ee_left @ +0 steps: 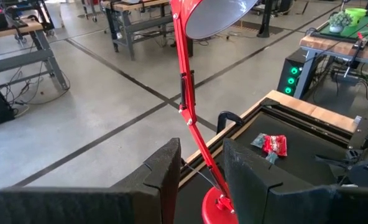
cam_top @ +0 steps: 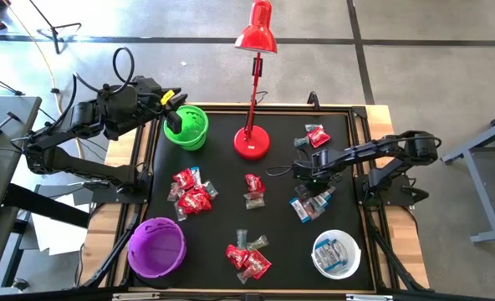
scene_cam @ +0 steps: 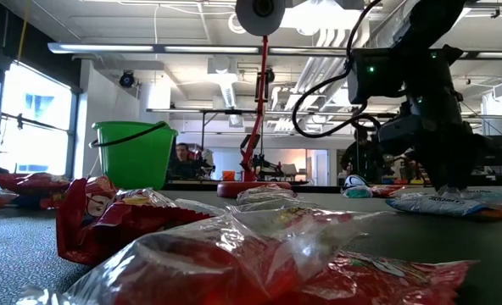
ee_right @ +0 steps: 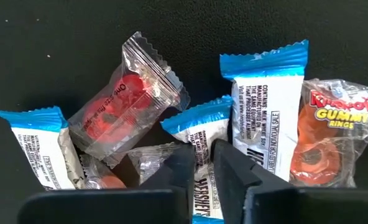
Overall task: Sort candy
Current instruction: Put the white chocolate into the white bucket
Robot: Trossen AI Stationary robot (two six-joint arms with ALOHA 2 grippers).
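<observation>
Candy: small wrapped sweets lie in loose heaps on the black mat — one heap left of centre, a few mid-mat, one heap at the near edge, a blue-and-white cluster on the right, a red piece at the far right
Right gripper: down on the mat at the blue-and-white cluster; fingers drawn nearly together on the edge of a blue-and-white wrapper; whether it is truly pinched cannot be told
Right wrist view only: wrapper print is readable; a clear packet with a red sweet and a gummy-rings packet flank the blue-and-white ones
Left gripper: over the green bowl, fingers apart, nothing between them
Left wrist view only: looks past the red lamp to the far-right red candy and benches beyond the table
Low view only: red wrappers fill the foreground and hide most of the mat; green bowl stands behind them
Other things: purple bowl at near left; white bowl at near right with blue-and-white candy inside; lamp base stands between green bowl and right arm
</observation>
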